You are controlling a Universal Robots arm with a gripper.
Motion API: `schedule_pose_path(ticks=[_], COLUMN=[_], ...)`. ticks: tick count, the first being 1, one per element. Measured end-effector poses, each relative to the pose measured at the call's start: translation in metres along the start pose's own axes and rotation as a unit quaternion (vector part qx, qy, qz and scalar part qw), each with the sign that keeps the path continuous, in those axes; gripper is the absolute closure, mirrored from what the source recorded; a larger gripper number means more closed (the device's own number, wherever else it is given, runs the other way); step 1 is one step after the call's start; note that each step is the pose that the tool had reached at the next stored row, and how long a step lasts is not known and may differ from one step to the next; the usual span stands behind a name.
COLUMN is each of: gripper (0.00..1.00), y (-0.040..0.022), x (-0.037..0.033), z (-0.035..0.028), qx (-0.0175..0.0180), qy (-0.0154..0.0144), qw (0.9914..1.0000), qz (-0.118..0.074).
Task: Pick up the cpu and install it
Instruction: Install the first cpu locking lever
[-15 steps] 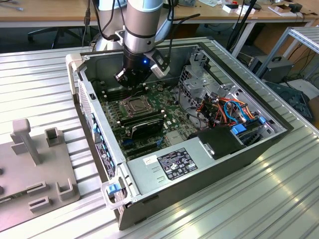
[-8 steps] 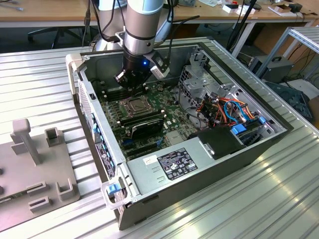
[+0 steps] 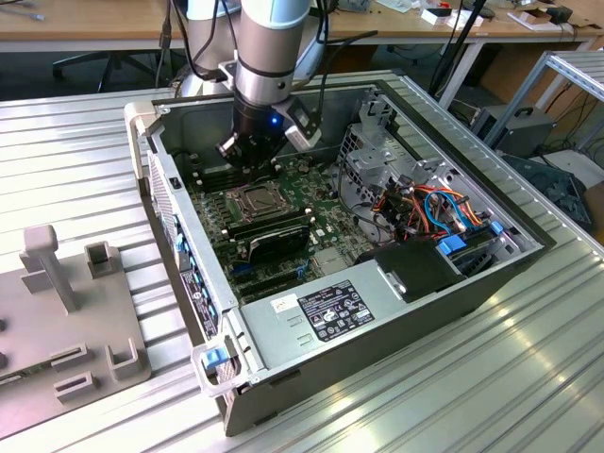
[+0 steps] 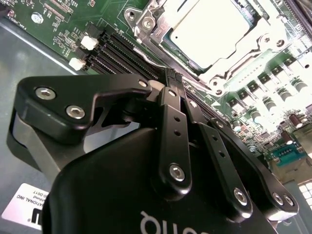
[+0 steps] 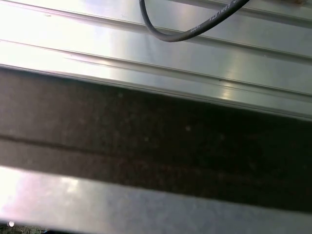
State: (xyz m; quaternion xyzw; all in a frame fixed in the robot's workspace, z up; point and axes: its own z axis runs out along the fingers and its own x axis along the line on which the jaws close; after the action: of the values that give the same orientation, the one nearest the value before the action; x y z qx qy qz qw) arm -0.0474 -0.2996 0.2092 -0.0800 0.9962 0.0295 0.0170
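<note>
Exterior view: the arm's gripper (image 3: 253,162) hangs inside the open computer case (image 3: 491,283), above the green board (image 3: 321,222) near the case's far wall. The cpu (image 3: 255,199) sits in its socket (image 3: 253,215) near the board's middle, just below the gripper. A grey fixture tray (image 3: 66,377) lies on the ribbed metal table (image 3: 528,377), well apart from the case on the exterior view's left. The power supply (image 3: 330,316) along the case's near wall has a sticker; print not readable here.

Second wrist view: the fingers (image 4: 170,92) are pressed together with nothing between them, tips close to the socket frame (image 4: 151,24). The cpu (image 4: 214,27) lies flat inside the frame, looks seated, so the placing seems done. Whether the retaining frame is latched, I cannot tell.

First wrist view: metal ribs (image 5: 195,73), a dark band and 1 black cable (image 5: 185,34).
</note>
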Motion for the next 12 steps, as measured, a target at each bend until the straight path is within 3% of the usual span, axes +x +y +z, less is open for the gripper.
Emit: schedule_pose_path(ticks=[12], gripper=[0.89], y=[-0.0009], x=[-0.0003], z=[0.0017], qx=[0.0001], qy=[0.0], qw=[1.0], qz=[0.0])
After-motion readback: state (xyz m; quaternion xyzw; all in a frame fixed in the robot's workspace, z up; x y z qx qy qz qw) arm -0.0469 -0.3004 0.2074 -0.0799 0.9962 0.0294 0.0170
